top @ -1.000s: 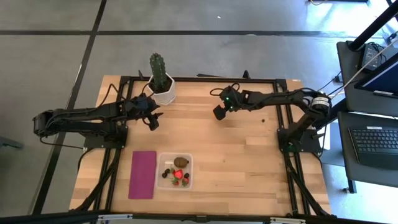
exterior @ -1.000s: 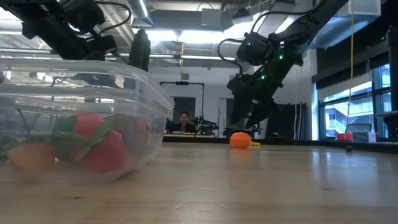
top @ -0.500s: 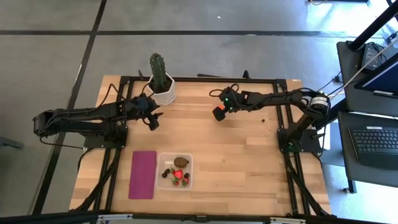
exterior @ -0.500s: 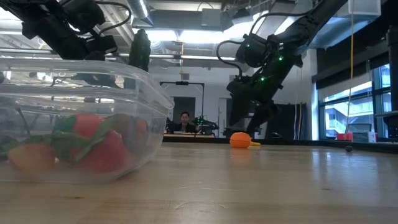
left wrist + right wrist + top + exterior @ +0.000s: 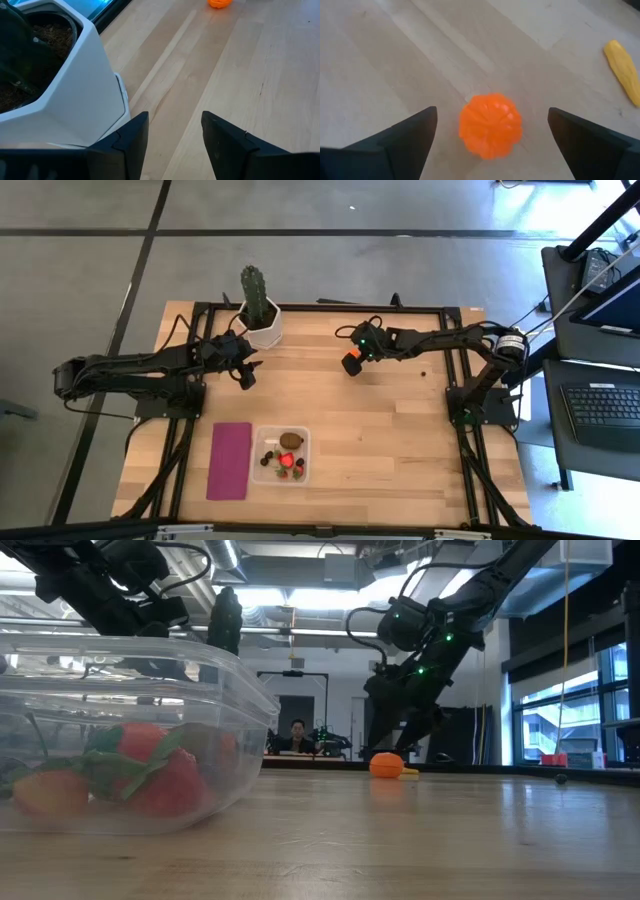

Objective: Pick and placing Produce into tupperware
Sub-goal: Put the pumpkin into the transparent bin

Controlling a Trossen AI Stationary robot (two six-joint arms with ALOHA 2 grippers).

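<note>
While strawberries (image 5: 284, 461), a kiwi (image 5: 291, 440) and dark berries (image 5: 267, 452) fill the tupperware (image 5: 304, 448), the orange (image 5: 490, 125) and yellow piece (image 5: 623, 71) remain on the surface (image 5: 400, 430). Right end effector (image 5: 492, 131) hangs spread wide over the orange. Left end effector (image 5: 172, 131) waits released beside the cactus pot (image 5: 65, 90).

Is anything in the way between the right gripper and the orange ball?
Nothing visible. The right gripper is open right above the orange ball, which lies on bare wood between its fingers. The thin yellow piece lies off to one side, clear of them.
</note>
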